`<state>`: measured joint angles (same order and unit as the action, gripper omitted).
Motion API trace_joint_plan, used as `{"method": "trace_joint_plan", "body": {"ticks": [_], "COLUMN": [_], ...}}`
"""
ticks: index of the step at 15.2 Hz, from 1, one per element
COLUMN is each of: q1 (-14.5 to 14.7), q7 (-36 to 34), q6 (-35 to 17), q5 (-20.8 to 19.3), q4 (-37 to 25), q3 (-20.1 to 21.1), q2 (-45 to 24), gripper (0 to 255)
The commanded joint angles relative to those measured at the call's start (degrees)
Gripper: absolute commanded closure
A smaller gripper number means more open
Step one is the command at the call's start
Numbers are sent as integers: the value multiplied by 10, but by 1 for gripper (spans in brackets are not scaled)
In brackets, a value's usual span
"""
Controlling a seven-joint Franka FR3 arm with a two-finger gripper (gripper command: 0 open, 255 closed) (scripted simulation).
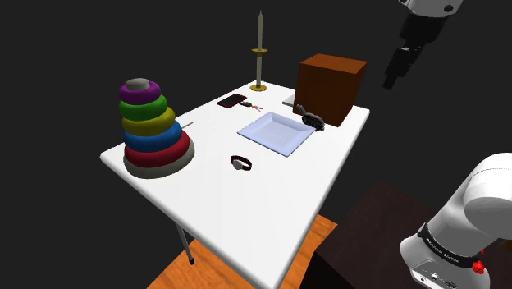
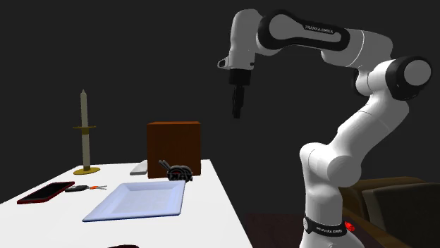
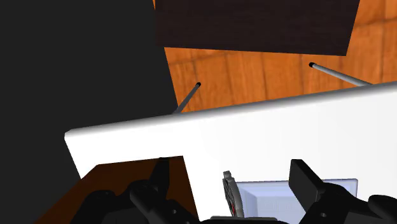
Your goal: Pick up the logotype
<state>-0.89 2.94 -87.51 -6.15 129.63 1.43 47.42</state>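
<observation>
Evidently in the approach step, the gripper (image 1: 388, 84) hangs high, jaws apart, and must next drop onto the logo (image 1: 312, 120) beside the box (image 1: 328, 82).

White bench (image 1: 205, 197) holding a rainbow ring stacker (image 1: 152, 131), tall candle (image 1: 260, 53), brown box (image 1: 330, 86), pale square plate (image 1: 277, 131) and red phone (image 1: 232, 101).

Black logotype (image 1: 312, 120), perhaps upright, beside brown box (image 1: 330, 86)
</observation>
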Motion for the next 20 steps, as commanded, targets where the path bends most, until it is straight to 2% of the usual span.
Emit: {"method": "trace_joint_plan", "body": {"ticks": [1,10,17,20], "q1": [0,8,-4,-12], "q7": [0,-15,-48,-67], "q6": [0,-212,-363,-409], "q5": [0,-44,-104,-135], "q4": [0,64,64,53], "q3": [0,34,66,80], "q2": [0,-98,-214,-261], "gripper": [0,0,0,0]}}
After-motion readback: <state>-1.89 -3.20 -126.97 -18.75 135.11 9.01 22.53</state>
